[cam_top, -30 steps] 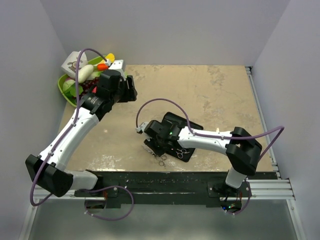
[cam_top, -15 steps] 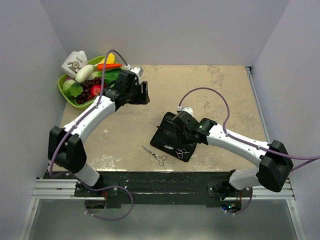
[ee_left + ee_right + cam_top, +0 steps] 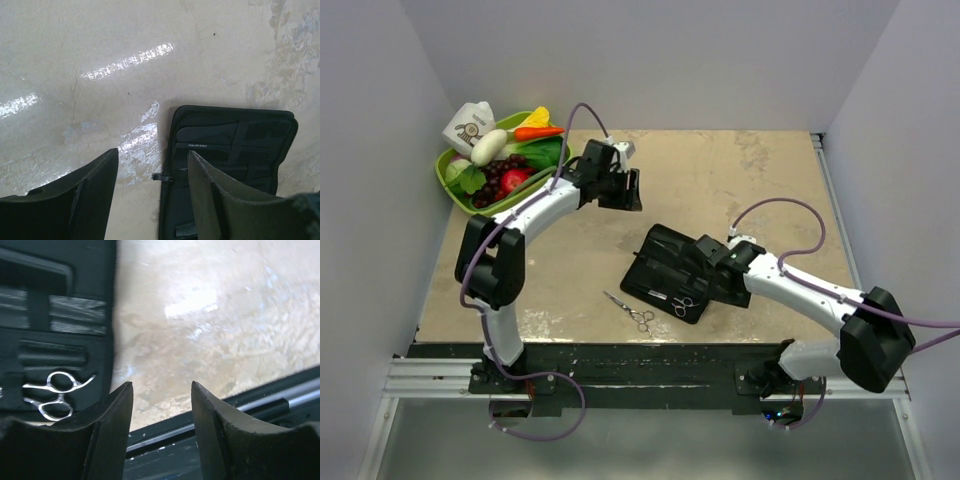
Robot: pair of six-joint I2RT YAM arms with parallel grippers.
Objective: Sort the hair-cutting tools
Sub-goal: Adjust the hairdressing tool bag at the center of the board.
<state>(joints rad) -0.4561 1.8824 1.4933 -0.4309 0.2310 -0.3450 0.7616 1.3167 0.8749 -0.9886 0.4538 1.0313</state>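
One pair of silver scissors (image 3: 632, 312) lies on the bare table just left of the open black case (image 3: 665, 262). A second pair (image 3: 683, 305) (image 3: 54, 397) rests inside the case near its front corner. My right gripper (image 3: 712, 280) (image 3: 162, 390) hovers over the case's right edge, open, with nothing between its fingers. My left gripper (image 3: 628, 190) (image 3: 152, 154) hangs open and empty behind the case (image 3: 235, 150), well above the table.
A green basket (image 3: 448, 178) of toy fruit and vegetables, with a small white carton (image 3: 468, 125), stands at the back left corner. The table's front edge and its black rail (image 3: 235, 415) run just in front of the case. Grey walls close in three sides.
The left arm has swung right, from over the basket toward the table's middle. The right gripper has drawn back to the right, from the case's left edge to its right edge.
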